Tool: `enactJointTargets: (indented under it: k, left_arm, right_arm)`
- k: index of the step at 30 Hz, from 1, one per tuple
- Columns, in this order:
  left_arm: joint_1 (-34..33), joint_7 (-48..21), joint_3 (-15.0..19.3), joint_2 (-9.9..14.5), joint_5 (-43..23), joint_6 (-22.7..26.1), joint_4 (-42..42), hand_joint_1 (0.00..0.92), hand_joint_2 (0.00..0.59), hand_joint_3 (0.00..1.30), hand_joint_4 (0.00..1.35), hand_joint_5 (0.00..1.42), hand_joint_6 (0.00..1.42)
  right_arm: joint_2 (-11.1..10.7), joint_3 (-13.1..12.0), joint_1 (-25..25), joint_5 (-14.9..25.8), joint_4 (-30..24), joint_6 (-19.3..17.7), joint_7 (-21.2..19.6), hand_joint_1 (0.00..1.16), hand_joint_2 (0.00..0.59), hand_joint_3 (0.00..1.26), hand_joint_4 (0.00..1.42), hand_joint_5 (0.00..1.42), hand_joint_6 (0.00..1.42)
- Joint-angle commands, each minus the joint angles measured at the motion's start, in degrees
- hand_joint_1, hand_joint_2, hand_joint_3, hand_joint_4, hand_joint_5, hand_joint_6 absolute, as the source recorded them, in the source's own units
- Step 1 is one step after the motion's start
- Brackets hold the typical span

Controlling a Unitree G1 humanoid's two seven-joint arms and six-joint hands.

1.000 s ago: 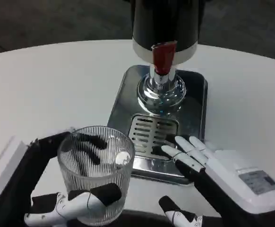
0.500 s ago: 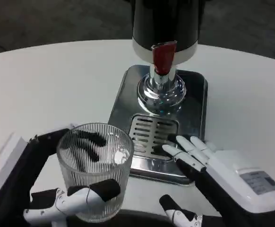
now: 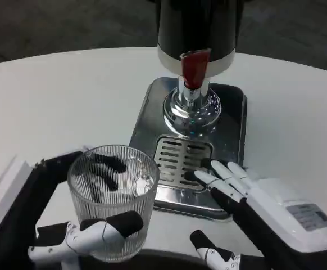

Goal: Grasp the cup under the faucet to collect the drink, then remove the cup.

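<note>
A ribbed clear glass cup (image 3: 113, 199) stands at the lower left, in front of the drip tray's left corner. My left hand (image 3: 76, 228) grips it, thumb across its near side and fingers behind it. The black dispenser (image 3: 197, 31) rises at the top centre, with a red tap lever (image 3: 195, 68) above a chrome faucet (image 3: 192, 110). My right hand (image 3: 248, 197) lies open to the right of the cup, its fingertips (image 3: 211, 171) over the slotted grate (image 3: 178, 160).
The steel drip tray (image 3: 231, 112) sits under the faucet on the round white table (image 3: 68, 101). Dark floor lies beyond the table's far edge.
The cup in my left hand has shifted slightly away from me. My right hand has hardly moved.
</note>
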Motion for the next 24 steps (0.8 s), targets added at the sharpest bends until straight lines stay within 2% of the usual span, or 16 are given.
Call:
enactJointTargets:
  k: [1,4,7,9,12,16,24]
  left_arm:
    - [-3.2,0.8,1.6,1.3,-0.9,-1.2,3.9,0.337,0.253,0.78,0.89,0.84,0.33]
    - [-5.6,0.9,2.1,2.5,-0.8,-2.9,7.6,0.337,0.253,0.78,0.89,0.83,0.33]
    - [-9.1,1.5,3.0,4.7,-0.3,-5.8,13.9,0.337,0.253,0.78,0.89,0.82,0.33]
    - [-10.9,2.9,3.4,5.2,0.3,-8.5,17.6,0.337,0.253,0.78,0.89,0.82,0.33]
    - [-13.7,6.1,3.3,5.4,2.5,-12.9,22.5,0.337,0.253,0.78,0.89,0.82,0.33]
    - [-17.7,9.2,1.7,5.4,5.9,-15.5,27.0,0.337,0.253,0.78,0.89,0.82,0.33]
    - [-24.9,14.1,-2.7,4.5,10.7,-16.0,35.6,0.342,0.26,0.79,0.88,0.81,0.33]
  right_arm:
    - [0.2,0.2,1.0,0.6,-0.5,0.4,0.1,0.43,0.475,0.12,0.0,0.0,0.0]
    - [0.3,0.3,1.1,0.6,-0.3,0.4,0.0,0.43,0.475,0.12,0.0,0.0,0.0]
    - [0.5,0.2,1.0,0.6,-0.5,0.5,0.0,0.43,0.475,0.12,0.0,0.0,0.0]
    - [0.5,0.1,1.0,0.6,-0.6,0.6,0.0,0.43,0.475,0.12,0.0,0.0,0.0]
    - [0.5,0.1,1.2,0.8,-0.5,0.7,0.0,0.43,0.475,0.13,0.0,0.0,0.0]
    - [0.7,0.3,1.2,0.6,-0.5,0.9,0.0,0.43,0.475,0.13,0.0,0.0,0.0]
    - [1.0,0.3,1.2,0.8,-0.5,1.3,0.1,0.43,0.475,0.13,0.0,0.0,0.0]
